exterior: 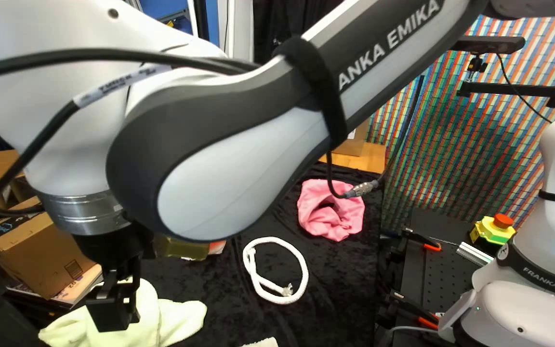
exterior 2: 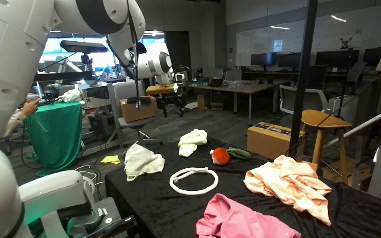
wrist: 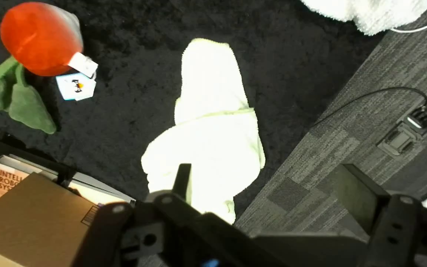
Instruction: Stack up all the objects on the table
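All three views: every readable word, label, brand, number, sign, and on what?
"ANKA EMIKA": arm link, start covered by strap
"FRANKA EMIKA": robot base
"INTELL", "ROBO", "SYST": book spine, cut off by carton
"TURCK", blurred, unsure: cable label
Too small or blurred: carton's tape and printed mark, book next to it, red toy's tags

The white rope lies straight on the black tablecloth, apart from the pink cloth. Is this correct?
Not straight: the white rope curls into a loop on the black tablecloth, apart from the pink cloth, as both exterior views show.
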